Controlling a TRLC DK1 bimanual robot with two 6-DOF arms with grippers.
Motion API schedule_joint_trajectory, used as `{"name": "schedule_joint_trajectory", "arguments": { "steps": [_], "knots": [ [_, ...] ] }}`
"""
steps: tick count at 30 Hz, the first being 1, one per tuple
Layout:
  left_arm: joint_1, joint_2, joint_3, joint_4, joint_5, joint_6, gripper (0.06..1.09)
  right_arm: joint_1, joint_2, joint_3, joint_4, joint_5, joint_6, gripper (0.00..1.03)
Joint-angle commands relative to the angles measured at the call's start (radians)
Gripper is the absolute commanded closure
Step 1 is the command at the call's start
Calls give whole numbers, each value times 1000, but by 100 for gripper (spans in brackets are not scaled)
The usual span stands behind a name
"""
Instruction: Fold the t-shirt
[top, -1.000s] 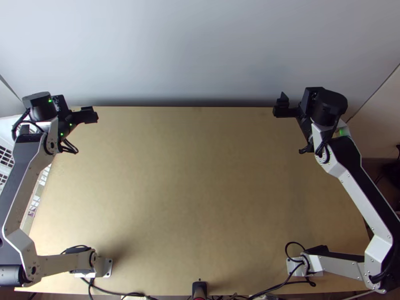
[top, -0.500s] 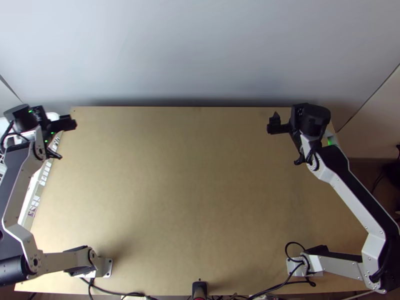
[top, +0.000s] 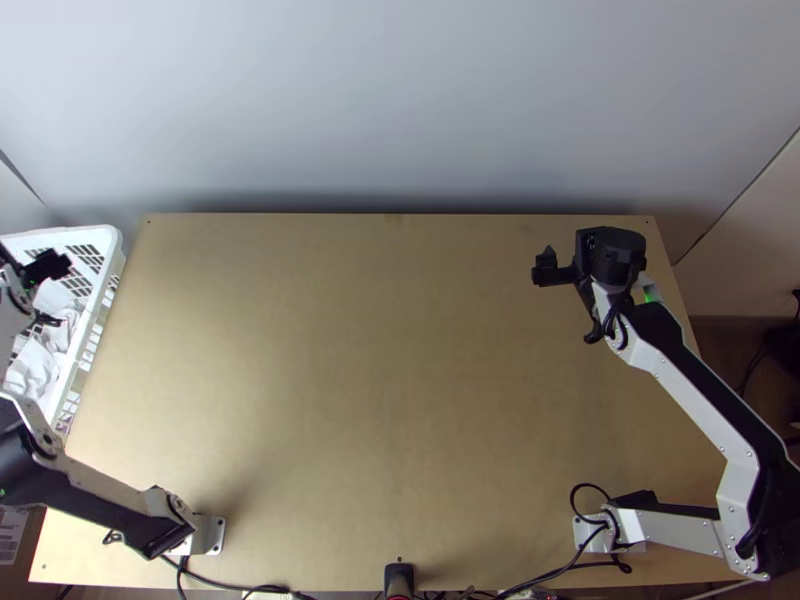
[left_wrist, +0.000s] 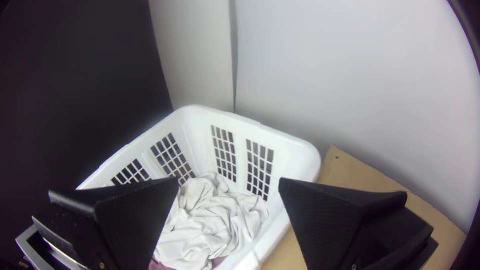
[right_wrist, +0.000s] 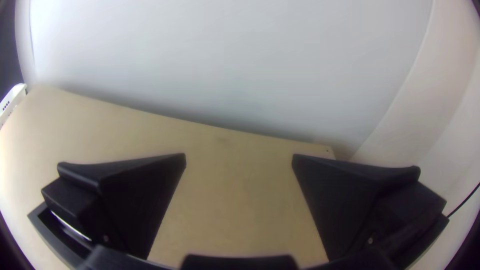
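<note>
White cloth (left_wrist: 210, 222), bunched over a mauve patch (left_wrist: 161, 266) inside the white basket (top: 108, 240) at between nine and ten o'clock of the tabletop (top: 390, 400), is seen at about six o'clock from the left claw (top: 55, 263) in the top view, but whether it is the t-shirt cannot be told. Above the basket, the left claw is spread wide, while the right claw (top: 548, 262), also held wide, is seen over the tabletop between one and two o'clock.

Left tool (top: 48, 265) open | white basket (left_wrist: 295, 155) | pale cloth (left_wrist: 212, 220) bunched inside
</note>
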Motion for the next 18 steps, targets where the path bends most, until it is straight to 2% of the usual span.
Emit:
{"name": "schedule_joint_trajectory", "arguments": {
  "steps": [1, 9, 18],
  "knots": [
    [113, 185, 126, 4, 1, 1, 11, -1, -2, -28, 2, 0, 10, 4],
    [150, 397, 261, 48, -26, 47, 11, 25, -35, -71, 2, 2, 21, 4],
    [186, 650, 491, 27, -63, 68, 11, 46, -69, -119, 0, 5, 15, 4]
  ]
}}
